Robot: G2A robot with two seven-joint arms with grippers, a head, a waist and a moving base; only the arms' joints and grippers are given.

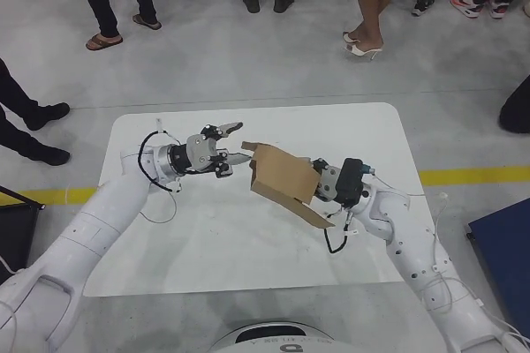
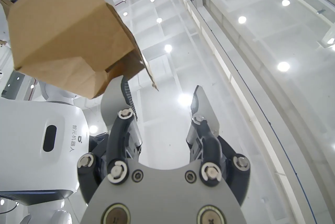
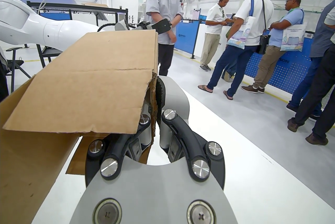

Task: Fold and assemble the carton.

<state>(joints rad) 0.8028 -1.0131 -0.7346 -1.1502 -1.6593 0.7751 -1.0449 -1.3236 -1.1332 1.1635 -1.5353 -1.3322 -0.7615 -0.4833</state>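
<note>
Carton (image 1: pixel 283 175) in R claw (image 3: pixel 157 94), L claw (image 2: pixel 160 93) wide at its edge

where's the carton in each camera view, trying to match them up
Top view: carton over the white table's middle, between left claw and right claw.
Left wrist view: carton just past the open left claw, one finger at its flap.
Right wrist view: carton close up, right claw shut on its edge.
Shared landmark: the left claw at the carton's end opposite the right claw.
</note>
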